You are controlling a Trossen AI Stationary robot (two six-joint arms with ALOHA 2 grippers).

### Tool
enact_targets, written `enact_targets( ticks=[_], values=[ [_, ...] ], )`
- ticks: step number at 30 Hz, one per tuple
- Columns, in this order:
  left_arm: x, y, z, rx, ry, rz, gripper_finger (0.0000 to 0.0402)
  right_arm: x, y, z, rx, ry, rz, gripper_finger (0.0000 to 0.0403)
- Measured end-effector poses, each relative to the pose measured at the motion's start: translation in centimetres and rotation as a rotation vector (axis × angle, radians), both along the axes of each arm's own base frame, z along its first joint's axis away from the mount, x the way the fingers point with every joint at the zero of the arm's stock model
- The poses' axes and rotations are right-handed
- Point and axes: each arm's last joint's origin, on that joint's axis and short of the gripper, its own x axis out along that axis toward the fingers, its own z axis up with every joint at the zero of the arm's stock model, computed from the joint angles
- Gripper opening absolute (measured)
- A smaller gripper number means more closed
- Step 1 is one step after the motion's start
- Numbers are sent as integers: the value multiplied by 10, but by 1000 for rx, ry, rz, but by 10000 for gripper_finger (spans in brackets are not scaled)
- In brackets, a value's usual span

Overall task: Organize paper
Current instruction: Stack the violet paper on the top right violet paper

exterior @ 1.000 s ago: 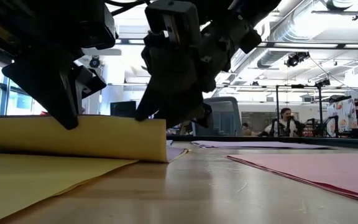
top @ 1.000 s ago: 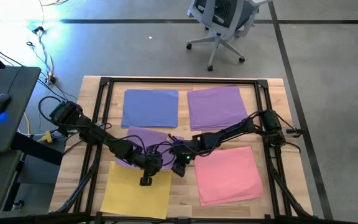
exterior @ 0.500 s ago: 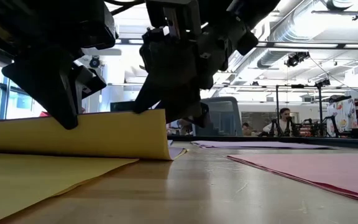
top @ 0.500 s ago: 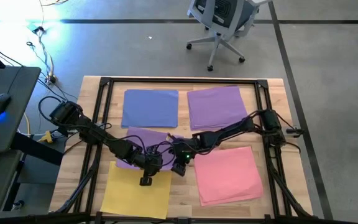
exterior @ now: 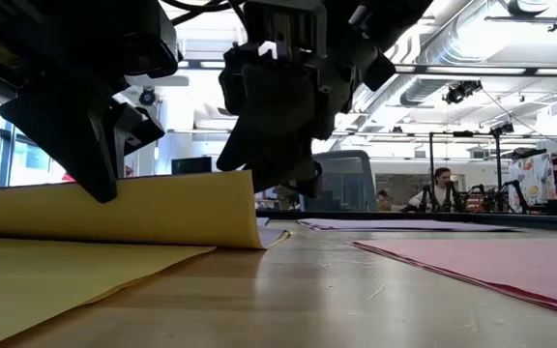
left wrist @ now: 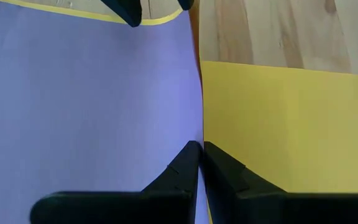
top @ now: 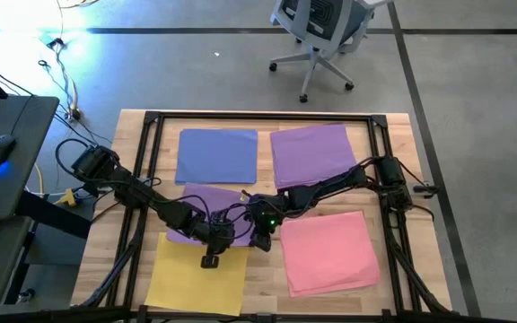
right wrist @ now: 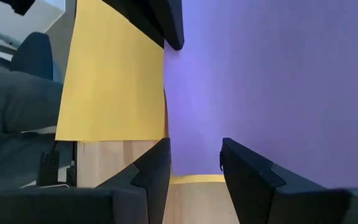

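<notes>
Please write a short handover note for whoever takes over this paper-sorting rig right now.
Left gripper: shut, pinching the raised edge of a yellow sheet at the table's front centre.
Right gripper: part open beside it, over a purple sheet.
Done: blue pile, purple pile, pink pile, yellow pile.
Left: the lifted yellow sheet and the loose purple sheet.

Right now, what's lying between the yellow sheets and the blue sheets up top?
In the high view, a loose purple sheet lies between the yellow sheets and the blue sheets; both grippers meet there.
</notes>
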Motion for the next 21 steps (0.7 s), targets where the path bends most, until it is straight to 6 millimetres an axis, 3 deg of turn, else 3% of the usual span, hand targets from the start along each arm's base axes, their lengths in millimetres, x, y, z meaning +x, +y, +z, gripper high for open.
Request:
enact_targets(
  ticks=[8, 21],
  values=[
    [0, 0, 0, 0, 0, 0, 0, -2, 2, -2, -25, 7, 32, 126],
    [1, 1, 0, 4, -7, 6, 0, -9, 44, -2, -304, -114, 78, 126]
  ],
)
